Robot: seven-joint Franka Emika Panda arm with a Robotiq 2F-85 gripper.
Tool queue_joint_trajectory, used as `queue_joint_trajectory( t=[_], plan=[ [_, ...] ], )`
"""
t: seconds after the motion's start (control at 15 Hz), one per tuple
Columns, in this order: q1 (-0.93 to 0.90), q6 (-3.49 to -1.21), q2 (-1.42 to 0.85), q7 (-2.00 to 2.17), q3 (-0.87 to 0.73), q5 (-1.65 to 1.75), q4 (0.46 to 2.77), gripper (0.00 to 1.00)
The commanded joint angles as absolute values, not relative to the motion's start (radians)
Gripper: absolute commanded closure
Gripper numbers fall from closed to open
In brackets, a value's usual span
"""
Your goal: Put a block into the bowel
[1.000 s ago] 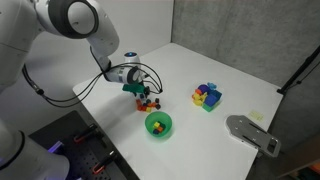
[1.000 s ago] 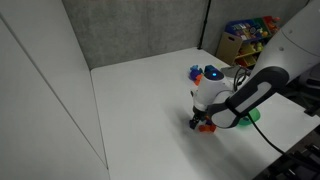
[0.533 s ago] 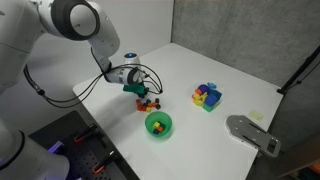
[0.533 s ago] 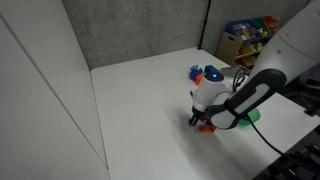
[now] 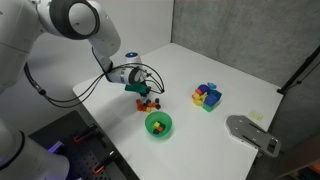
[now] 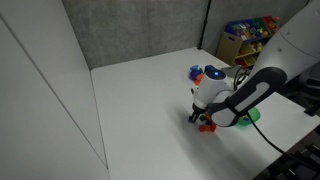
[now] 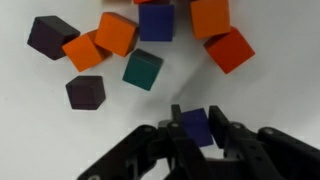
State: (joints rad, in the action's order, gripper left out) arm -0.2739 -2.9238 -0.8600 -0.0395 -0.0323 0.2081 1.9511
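In the wrist view my gripper [image 7: 197, 132] is shut on a dark blue block [image 7: 196, 124], one finger against each side of it, low over the white table. Ahead of it lie loose blocks: a teal one [image 7: 143, 69], several orange ones [image 7: 117, 32], a red-orange one [image 7: 231, 50] and dark purple ones [image 7: 86, 91]. In an exterior view the gripper [image 5: 141, 93] is down at this cluster [image 5: 149, 103], and the green bowl [image 5: 159, 124] stands just in front of it with something small inside. From the opposite side the arm hides most of the bowl [image 6: 254, 115].
A heap of blue, yellow and purple blocks [image 5: 207, 96] sits farther along the white table [image 5: 240, 85]. A grey flat device [image 5: 253, 134] lies near the table's corner. A shelf of colourful toys [image 6: 246, 38] stands behind the table.
The arm has stayed in place over the loose blocks. The exterior views are too small to show any jaw movement.
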Motion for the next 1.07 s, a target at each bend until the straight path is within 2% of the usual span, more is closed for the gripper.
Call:
queue_joint_trajectory(
  t=[0.0,1.0],
  plan=[
    [-0.275,-2.897,-0.801,-0.022,-0.065,0.209,1.969,0.90],
    [-0.176,-2.634,-0.529,0.035,-0.204,0.270,2.108,0.90]
  ],
)
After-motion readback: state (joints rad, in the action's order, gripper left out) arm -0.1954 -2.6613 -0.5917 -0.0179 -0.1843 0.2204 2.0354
